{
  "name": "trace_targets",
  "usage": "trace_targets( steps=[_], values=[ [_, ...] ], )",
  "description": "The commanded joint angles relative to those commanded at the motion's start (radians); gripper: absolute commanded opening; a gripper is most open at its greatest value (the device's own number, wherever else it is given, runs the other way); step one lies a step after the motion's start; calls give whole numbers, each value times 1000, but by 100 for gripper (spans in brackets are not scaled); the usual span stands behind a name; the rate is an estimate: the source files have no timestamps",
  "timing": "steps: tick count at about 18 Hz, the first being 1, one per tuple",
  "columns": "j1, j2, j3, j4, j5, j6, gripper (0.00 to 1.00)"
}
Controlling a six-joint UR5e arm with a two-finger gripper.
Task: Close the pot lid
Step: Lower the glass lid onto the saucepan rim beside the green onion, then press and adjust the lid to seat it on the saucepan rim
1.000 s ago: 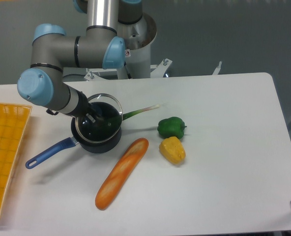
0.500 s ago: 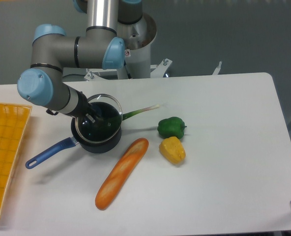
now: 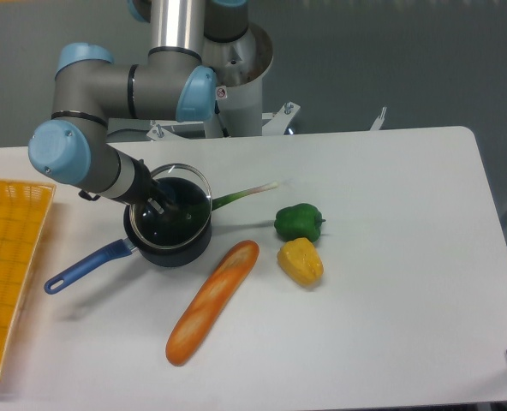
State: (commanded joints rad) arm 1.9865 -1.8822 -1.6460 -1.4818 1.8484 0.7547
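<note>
The black pot [image 3: 169, 243] stands on the white table at the left, its long blue handle [image 3: 84, 266] pointing to the front left. The clear glass pot lid [image 3: 189, 190] with a thin metal rim sits tilted over the pot's mouth, shifted a little to the back right. My gripper [image 3: 156, 205] reaches in from the left over the pot and is shut at the lid's centre. The blue knob is hidden by the fingers.
A green leek [image 3: 243, 194] sticks out of the pot to the right, under the lid. A baguette [image 3: 212, 300], a green pepper [image 3: 299, 222] and a yellow vegetable [image 3: 301, 261] lie to the front right. A yellow basket [image 3: 5, 257] stands at the left edge.
The arm and the lid have shifted very slightly to the left; the lid stays over the pot.
</note>
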Motion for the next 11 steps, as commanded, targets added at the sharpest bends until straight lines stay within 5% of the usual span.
trace_targets(
  steps=[11],
  values=[
    [-2, -11, 0, 2, 3, -8, 49]
  ],
)
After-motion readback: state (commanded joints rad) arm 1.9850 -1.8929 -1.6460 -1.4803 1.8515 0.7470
